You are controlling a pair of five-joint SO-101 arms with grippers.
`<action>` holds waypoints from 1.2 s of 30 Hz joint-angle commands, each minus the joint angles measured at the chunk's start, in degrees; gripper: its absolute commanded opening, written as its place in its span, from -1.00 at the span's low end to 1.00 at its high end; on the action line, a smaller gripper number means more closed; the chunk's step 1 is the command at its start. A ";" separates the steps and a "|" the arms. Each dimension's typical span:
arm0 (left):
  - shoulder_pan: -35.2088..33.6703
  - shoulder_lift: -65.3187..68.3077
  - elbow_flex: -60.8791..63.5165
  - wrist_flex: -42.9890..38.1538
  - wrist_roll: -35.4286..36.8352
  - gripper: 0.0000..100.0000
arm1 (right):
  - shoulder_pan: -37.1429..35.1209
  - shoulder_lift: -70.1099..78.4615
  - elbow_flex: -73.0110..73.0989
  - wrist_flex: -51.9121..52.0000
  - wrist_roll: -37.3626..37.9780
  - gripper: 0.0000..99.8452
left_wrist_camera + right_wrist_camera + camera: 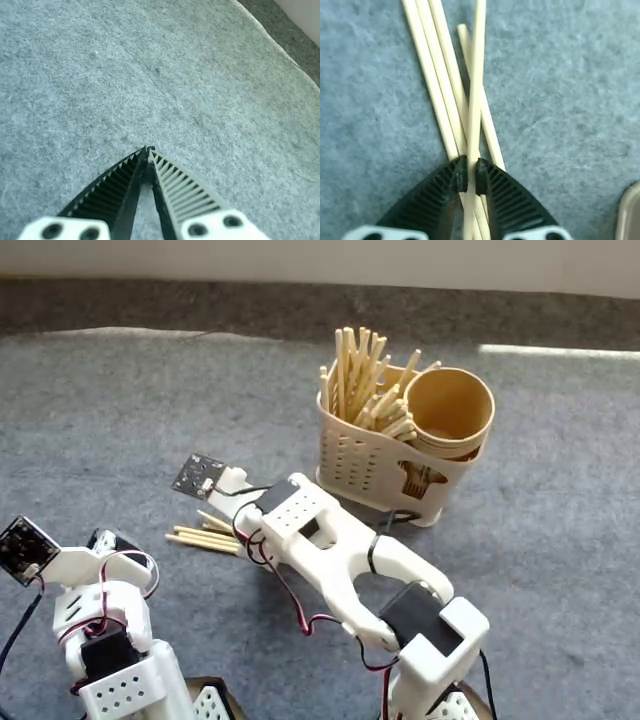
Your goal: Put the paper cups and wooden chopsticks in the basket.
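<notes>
I see my right hand (468,175) pinched tight on one wooden chopstick (476,75) that crosses the loose chopsticks (432,75) on the grey mat (120,410), near the basket (365,465) holding paper cups (450,410) and a bundle of sticks (360,370), while my left hand (148,151) sits closed and empty over bare felt.

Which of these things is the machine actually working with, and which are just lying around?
In the job: basket, paper cups inside it, upright chopsticks inside it, loose chopsticks, right gripper shut on one chopstick.

Just there: grey mat, left gripper shut over bare mat.
</notes>
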 commanded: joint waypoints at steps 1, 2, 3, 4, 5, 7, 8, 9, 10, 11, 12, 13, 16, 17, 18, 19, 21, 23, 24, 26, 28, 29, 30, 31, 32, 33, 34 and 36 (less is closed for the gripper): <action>-0.13 -0.92 1.10 0.18 -0.44 -0.95 | 1.71 -6.20 -1.01 2.95 1.23 -0.99; -0.13 -0.92 1.10 0.18 -0.44 -0.95 | 1.80 -7.87 -0.75 3.30 1.32 -0.99; -0.13 -0.92 1.10 0.18 -0.44 -0.95 | 2.15 -9.63 -0.66 3.30 1.32 -0.99; -0.13 -0.92 1.10 0.18 -0.44 -0.95 | 2.51 -11.38 -0.66 3.30 1.32 -0.99; -0.13 -0.92 1.10 0.18 -0.44 -0.95 | 2.77 -12.97 -0.57 3.21 1.32 -0.99; -0.13 -0.92 1.10 0.18 -0.44 -0.95 | 3.12 -15.43 -0.31 3.30 1.23 -0.99; -0.13 -0.92 1.10 0.18 -0.44 -0.95 | 3.65 -16.75 -0.04 3.38 1.14 -0.99; -0.13 -0.92 1.10 0.18 -0.44 -0.95 | 4.09 -18.07 0.48 3.82 1.14 -0.99; -0.13 -0.92 1.10 0.18 -0.44 -0.95 | 4.44 -19.21 0.84 4.09 1.05 -0.99; -0.13 -0.92 1.10 0.18 -0.44 -0.95 | 4.62 -20.53 1.27 4.18 1.05 -0.99; -0.13 -0.92 1.10 0.18 -0.44 -0.95 | 4.88 -22.02 1.63 4.18 1.05 -0.99; -0.13 -0.92 1.10 0.18 -0.44 -0.95 | 4.97 -23.34 1.71 4.18 0.97 -0.99; -0.13 -0.92 1.10 0.18 -0.44 -0.95 | 4.88 -27.38 2.77 4.44 0.97 -0.99; -0.13 -0.92 1.10 0.18 -0.44 -0.95 | 4.79 -28.97 3.47 4.44 0.97 -0.99; -0.13 -0.92 1.10 0.18 -0.44 -0.95 | 4.79 -30.64 4.35 4.09 0.97 -0.99; -0.13 -0.92 1.10 0.18 -0.44 -0.95 | 4.79 -32.40 5.32 4.00 0.88 -0.99; -0.13 -0.92 1.10 0.18 -0.44 -0.95 | 4.79 -36.00 6.20 4.00 0.18 -0.99; -0.13 -0.92 1.10 0.18 -0.44 -0.95 | 4.79 -39.87 6.55 4.00 -5.10 -0.99; -0.13 -0.92 1.10 0.18 -0.44 -0.95 | 4.79 -41.71 6.55 4.00 -8.44 -0.99; -0.13 -0.92 1.10 0.18 -0.44 -0.95 | 4.88 -45.23 6.55 2.68 -13.71 -0.99; -0.13 -0.92 1.10 0.18 -0.44 -0.95 | 5.14 -48.31 7.16 0.13 -16.88 -0.99; -0.13 -0.92 1.10 0.18 -0.44 -0.95 | 5.23 -49.71 7.87 -1.01 -18.11 -0.99; -0.13 -0.92 1.10 0.18 -0.44 -0.95 | 5.41 -51.30 8.92 -2.15 -18.81 -0.99; -0.13 -0.92 1.10 0.18 -0.44 -0.95 | 5.85 -52.79 10.15 -3.56 -19.60 -0.99; -0.13 -0.92 1.10 0.18 -0.44 -0.95 | 6.02 -54.29 11.21 -5.32 -19.96 -0.99; -0.13 -0.92 1.10 0.18 -0.44 -0.95 | 6.11 -55.87 12.26 -6.99 -19.96 -0.99; -0.13 -0.92 1.10 0.18 -0.44 -0.95 | 6.20 -57.63 13.41 -8.66 -19.87 -0.99; -0.13 -0.92 1.10 0.18 -0.44 -0.95 | 6.55 -61.49 16.04 -12.26 -19.87 -0.99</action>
